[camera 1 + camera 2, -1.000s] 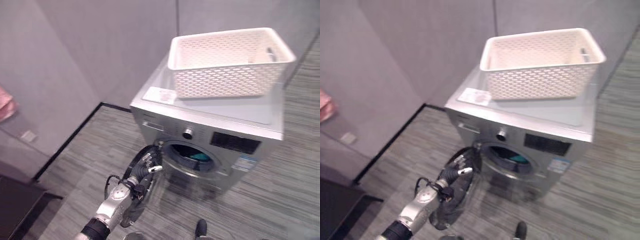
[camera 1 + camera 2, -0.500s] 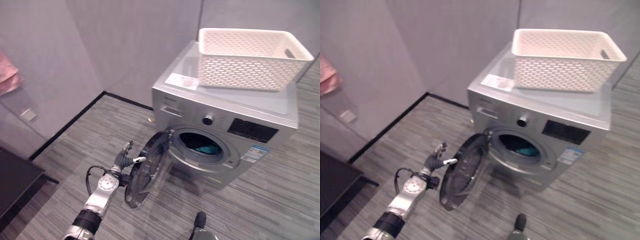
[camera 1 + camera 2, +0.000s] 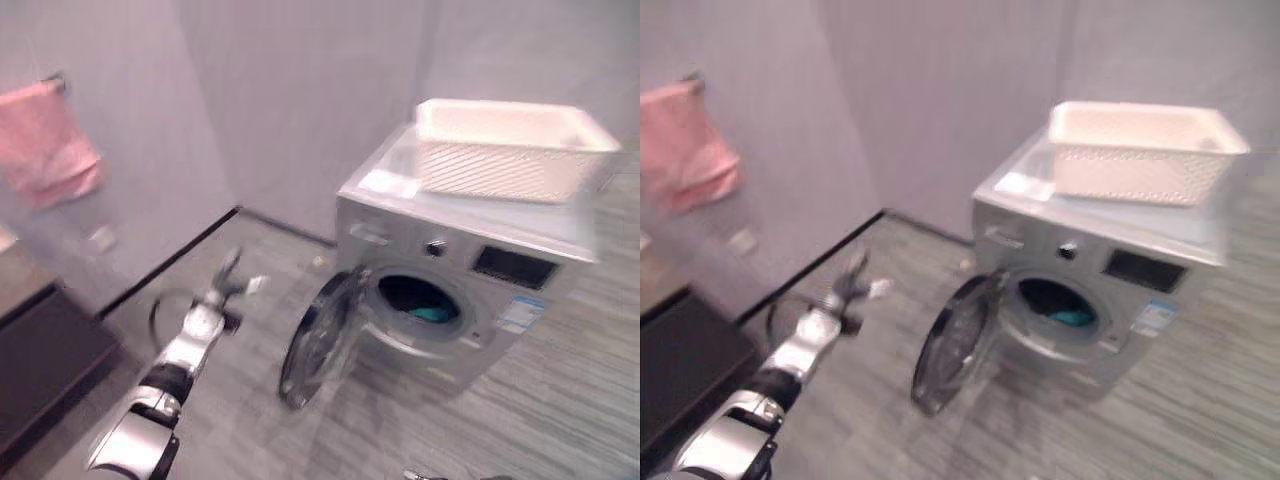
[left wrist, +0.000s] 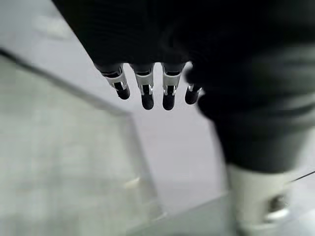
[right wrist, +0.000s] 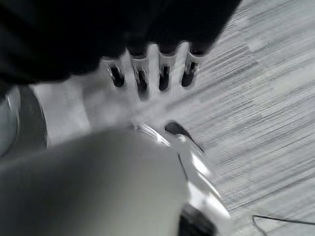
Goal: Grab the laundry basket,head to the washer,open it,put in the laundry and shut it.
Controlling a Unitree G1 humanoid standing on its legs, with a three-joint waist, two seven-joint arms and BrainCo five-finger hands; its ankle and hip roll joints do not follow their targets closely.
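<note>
Silver washer point(image 3: 470, 290) standing right of centre against grey wall point(image 3: 300, 100), round door point(image 3: 320, 340) swung open to left. Teal laundry point(image 3: 432, 313) lying inside drum. White perforated laundry basket point(image 3: 505, 150) sitting on washer top, toward far right; small white sheet point(image 3: 385, 183) lying flat just left of basket. Left hand point(image 3: 228, 285) raised over grey wood-look floor point(image 3: 560, 400), well left of door, touching nothing, fingers point(image 4: 146, 93) straight and spread loosely, holding nothing. Right hand point(image 5: 152, 69) seen in own wrist view, fingers extended and relaxed above floor, empty. Pink towel point(image 3: 50, 140) hanging on left wall. Dark low furniture point(image 3: 40, 360) at near left.
</note>
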